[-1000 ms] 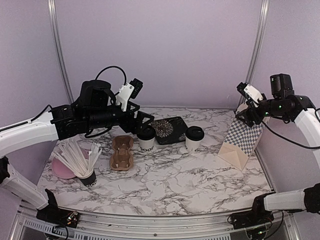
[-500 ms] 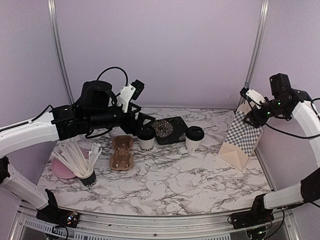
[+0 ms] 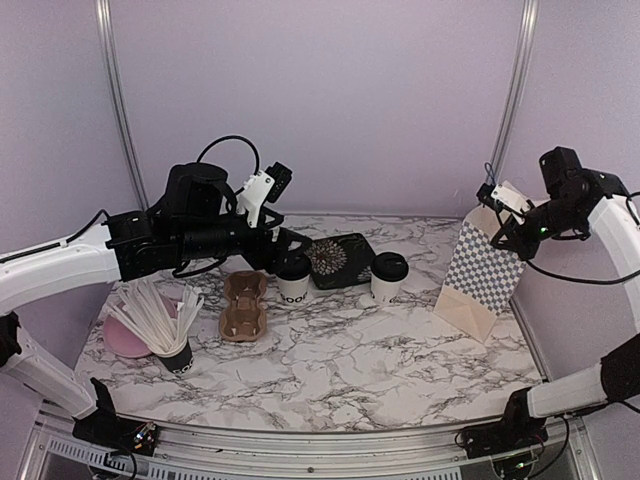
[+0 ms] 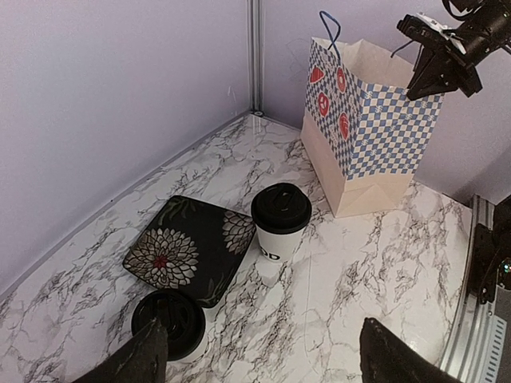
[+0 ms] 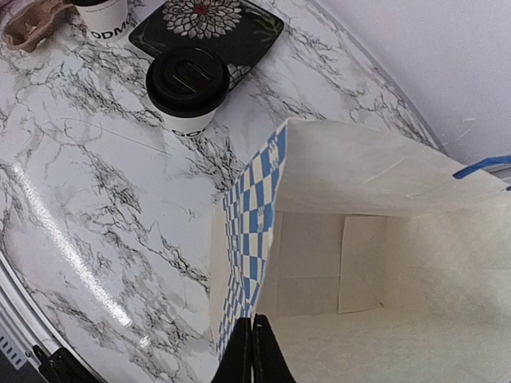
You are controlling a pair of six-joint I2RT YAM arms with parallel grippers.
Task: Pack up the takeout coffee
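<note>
Two takeout coffee cups, white with black lids, stand on the marble table (image 3: 340, 370). The left cup (image 3: 293, 275) (image 4: 169, 323) is just under my left gripper (image 3: 290, 243) (image 4: 267, 359), which is open; the cup sits clear of its left finger (image 4: 148, 355). The right cup (image 3: 389, 275) (image 4: 281, 219) (image 5: 188, 84) stands alone mid-table. My right gripper (image 3: 497, 215) (image 5: 254, 347) is shut on the top rim of the blue-checked paper bag (image 3: 485, 275) (image 5: 359, 239), which stands open with nothing seen inside.
A black floral plate (image 3: 338, 260) (image 4: 188, 251) lies behind the cups. A brown cardboard cup tray (image 3: 243, 305) sits left of them. At front left are a black cup of white sticks (image 3: 165, 335) and a pink object (image 3: 122, 338).
My right gripper has shut on the bag's rim and shifted slightly right, standing the bag more upright. The left arm has barely moved.
</note>
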